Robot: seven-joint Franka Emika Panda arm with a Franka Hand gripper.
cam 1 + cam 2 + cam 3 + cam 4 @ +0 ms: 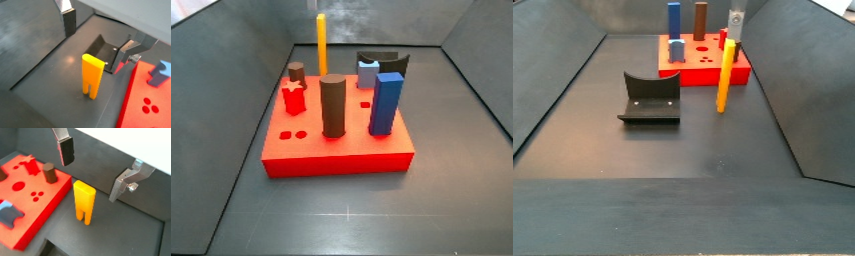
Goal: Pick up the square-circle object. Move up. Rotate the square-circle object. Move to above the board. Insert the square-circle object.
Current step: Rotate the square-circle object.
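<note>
- Both wrist views look steeply down past the gripper, whose jaws stand apart, onto the dark floor close below it.
- In both wrist views the square-circle object stands upright near the middle, beside an edge of the board.
- A side view looks from the board's near edge, raised and close, toward the far wall.
- A side view faces the opposite way from farther back, across open floor, with the fixture nearer than the board.
- Both side views share the board, the fixture and the square-circle object.
</note>
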